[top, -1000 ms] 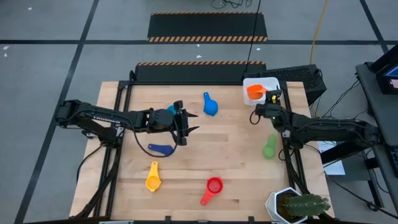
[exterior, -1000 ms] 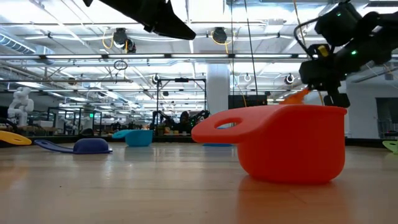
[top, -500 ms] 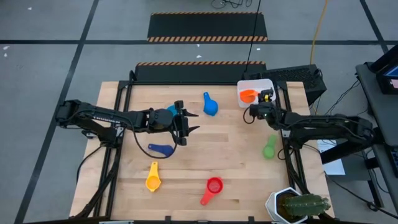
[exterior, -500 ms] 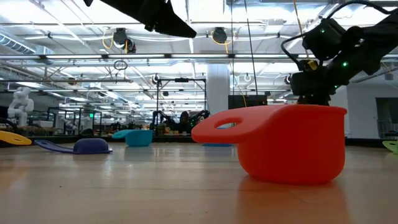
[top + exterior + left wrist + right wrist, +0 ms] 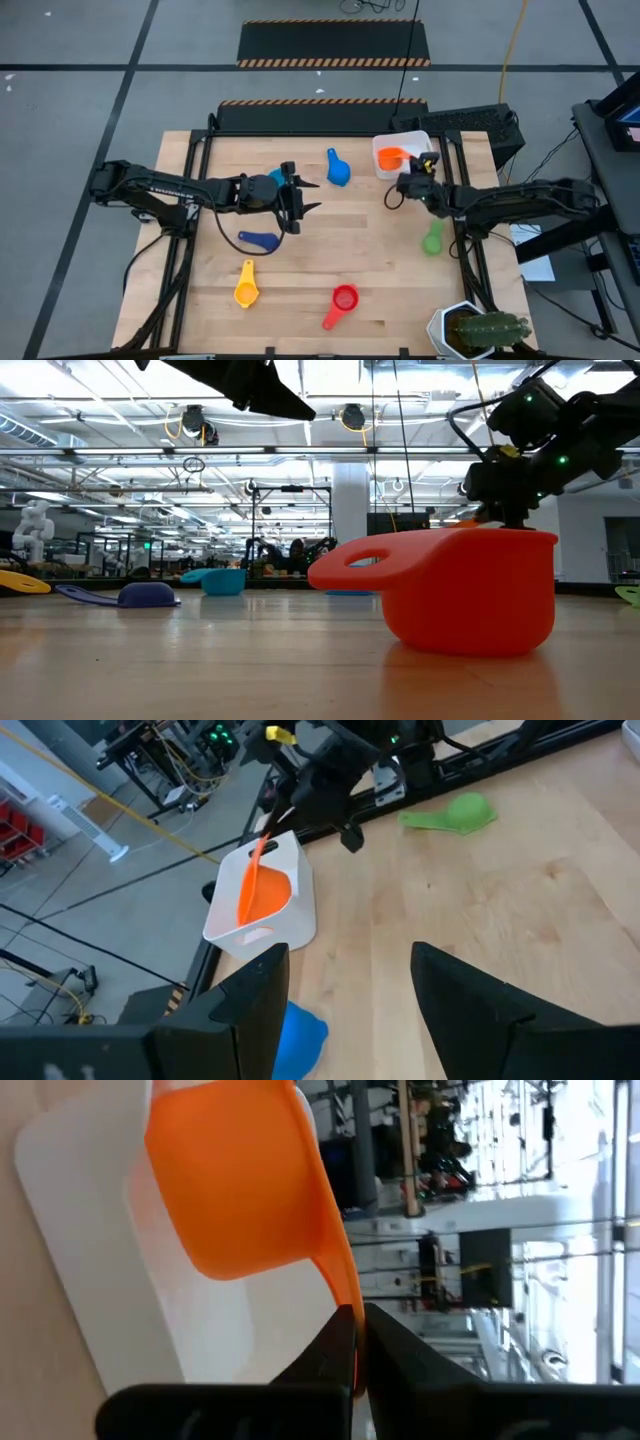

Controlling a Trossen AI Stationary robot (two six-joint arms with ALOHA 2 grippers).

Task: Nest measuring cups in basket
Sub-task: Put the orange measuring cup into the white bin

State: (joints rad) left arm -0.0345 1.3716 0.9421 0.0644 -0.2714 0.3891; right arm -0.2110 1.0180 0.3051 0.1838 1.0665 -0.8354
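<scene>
The white basket [image 5: 418, 142] stands near the table's far right corner with the orange cup [image 5: 392, 156] in it. My right gripper [image 5: 413, 165] is beside the basket, shut on that cup's handle. My left gripper [image 5: 308, 197] hangs open above mid-table, touching nothing. The light blue cup [image 5: 273, 177] lies under it, the blue cup [image 5: 338, 170] beyond its fingers and the navy cup [image 5: 260, 240] near it. The yellow cup [image 5: 246, 286], red cup [image 5: 342, 299] and green cup [image 5: 433, 238] rest on the wood. In the left wrist view the basket [image 5: 295, 925] holds the tilted orange cup [image 5: 265, 898]. My right gripper pinches the orange cup's flat handle near its free end [image 5: 347, 1312] between its two fingertips [image 5: 325, 1350]. It comes slanting down from the table's right, with the fingers along the handle. The cup's bowl [image 5: 235, 1180] sits tilted inside the basket [image 5: 90, 1270], handle raised.
A white pot with a cactus [image 5: 478, 330] stands at the near right corner. A dark device [image 5: 480, 125] lies just past the far right edge. In the low view the red cup [image 5: 460, 590] fills the foreground. Bare wood lies between the two arms.
My right gripper has moved toward the table's left and a little toward its near edge, staying shut on the orange cup's handle. The basket has slid the same way along the table with the cup in it. My left arm has kept still.
</scene>
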